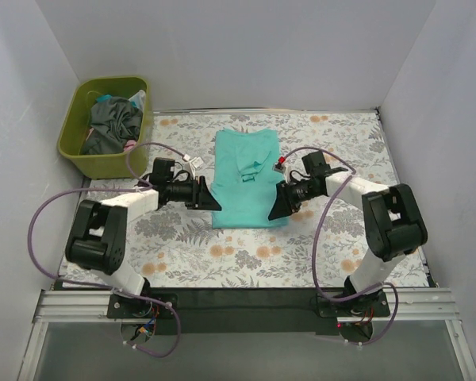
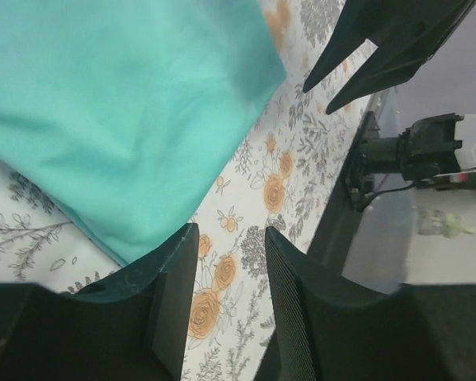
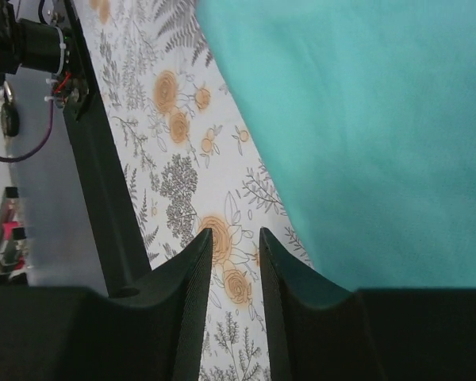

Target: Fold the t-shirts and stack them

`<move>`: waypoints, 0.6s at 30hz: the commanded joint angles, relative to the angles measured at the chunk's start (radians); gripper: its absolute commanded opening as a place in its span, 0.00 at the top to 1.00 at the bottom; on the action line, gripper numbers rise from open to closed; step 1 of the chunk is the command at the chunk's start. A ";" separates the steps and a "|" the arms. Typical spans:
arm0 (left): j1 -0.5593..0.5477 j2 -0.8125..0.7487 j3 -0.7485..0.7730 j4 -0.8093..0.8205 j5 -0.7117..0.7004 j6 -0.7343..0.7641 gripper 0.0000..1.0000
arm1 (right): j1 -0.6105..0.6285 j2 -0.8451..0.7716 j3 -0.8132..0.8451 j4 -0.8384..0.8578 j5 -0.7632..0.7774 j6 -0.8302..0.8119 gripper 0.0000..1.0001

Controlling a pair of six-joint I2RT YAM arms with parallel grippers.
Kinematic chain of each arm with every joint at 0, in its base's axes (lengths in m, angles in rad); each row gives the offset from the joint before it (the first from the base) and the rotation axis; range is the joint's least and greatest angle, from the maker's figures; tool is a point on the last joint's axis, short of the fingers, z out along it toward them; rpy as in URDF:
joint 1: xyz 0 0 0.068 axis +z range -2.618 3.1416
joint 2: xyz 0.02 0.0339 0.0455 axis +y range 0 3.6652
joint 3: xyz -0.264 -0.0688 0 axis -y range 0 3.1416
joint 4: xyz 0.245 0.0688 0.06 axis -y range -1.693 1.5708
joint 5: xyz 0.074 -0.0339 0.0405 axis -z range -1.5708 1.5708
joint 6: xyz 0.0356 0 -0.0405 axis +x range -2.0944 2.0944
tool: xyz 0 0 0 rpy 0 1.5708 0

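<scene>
A teal cotton t-shirt (image 1: 244, 181), folded into a long rectangle, lies flat mid-way across the floral-print surface (image 1: 222, 254). The left hand (image 1: 213, 198) sits at its near left corner and the right hand (image 1: 276, 208) at its near right edge. Both have fingers slightly parted, holding nothing. An olive-green plastic bin (image 1: 103, 167) of dark garments (image 1: 111, 123) stands rear left. A small white tag (image 1: 195, 161) on the left arm is too small to read.

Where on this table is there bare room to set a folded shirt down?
Bare table runs along the near strip between the shirt hem and the arm bases, and far right, between shirt and wall. The middle is crowded: the left hand and right hand flank the shirt. The bin takes the far left.
</scene>
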 commanded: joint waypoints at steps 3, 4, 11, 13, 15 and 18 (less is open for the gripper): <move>-0.001 -0.143 0.067 -0.160 -0.119 0.275 0.61 | -0.009 -0.144 0.110 -0.074 0.166 -0.100 0.63; -0.001 -0.128 0.087 -0.162 -0.157 0.282 0.60 | -0.010 -0.125 0.131 -0.071 0.218 -0.117 0.60; -0.001 0.087 0.316 -0.177 -0.261 0.344 0.53 | -0.047 0.069 0.324 -0.066 0.443 -0.162 0.54; -0.001 0.140 0.370 -0.181 -0.300 0.386 0.50 | -0.052 0.114 0.376 -0.065 0.476 -0.169 0.49; -0.001 0.173 0.397 -0.186 -0.326 0.429 0.49 | -0.053 0.145 0.410 -0.066 0.498 -0.173 0.46; -0.001 0.226 0.431 -0.192 -0.343 0.459 0.49 | -0.056 0.204 0.456 -0.066 0.487 -0.171 0.45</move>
